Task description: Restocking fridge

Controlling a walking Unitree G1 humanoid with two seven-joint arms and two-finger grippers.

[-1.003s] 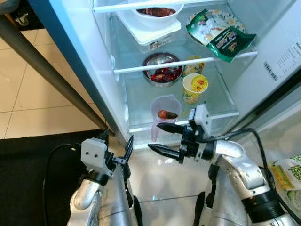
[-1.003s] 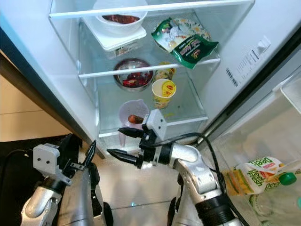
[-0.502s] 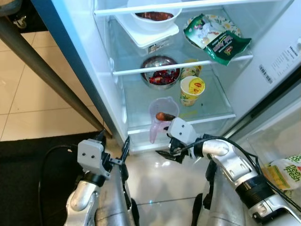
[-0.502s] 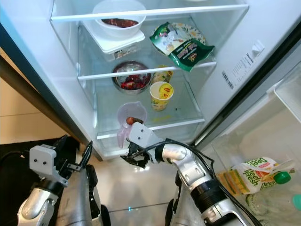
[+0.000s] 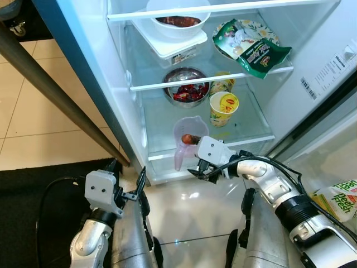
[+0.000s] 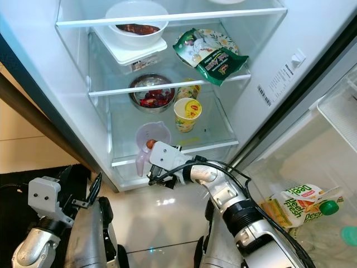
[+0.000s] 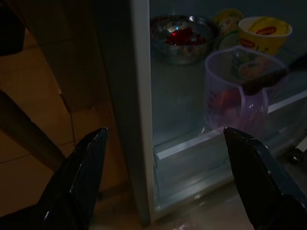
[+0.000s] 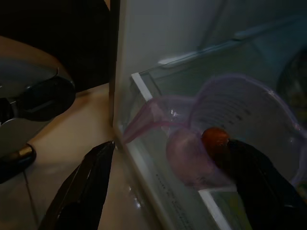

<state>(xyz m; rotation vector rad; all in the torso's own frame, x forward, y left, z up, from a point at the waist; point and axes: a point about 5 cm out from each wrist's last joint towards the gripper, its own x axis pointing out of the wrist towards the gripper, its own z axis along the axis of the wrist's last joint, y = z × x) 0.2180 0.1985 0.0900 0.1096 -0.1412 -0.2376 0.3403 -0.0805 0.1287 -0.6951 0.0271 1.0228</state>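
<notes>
A purple measuring jug point(image 5: 188, 140) with something red inside stands at the front of the fridge's lowest glass shelf point(image 5: 251, 131). My right gripper point(image 5: 199, 170) is open at the shelf's front edge, right below the jug. In the right wrist view one finger point(image 8: 259, 177) lies against the jug point(image 8: 240, 115) by the red thing, while the other finger point(image 8: 81, 191) is outside the fridge over the floor. My left gripper point(image 5: 138, 181) hangs open and low by the fridge's left wall. Behind the jug stand a yellow cup point(image 5: 223, 106) and a steel bowl point(image 5: 186, 92) of red food.
A green snack bag point(image 5: 251, 47) and a white bowl point(image 5: 175, 14) on a white box sit on the upper shelves. The open fridge door at right holds a green-and-white carton point(image 5: 337, 195). A dark slanted bar point(image 5: 56, 84) and a black mat point(image 5: 33, 190) lie to the left.
My right gripper has moved from out in front of the fridge down to the jug at the shelf's front edge. The camera has shifted slightly. The left arm stays low.
</notes>
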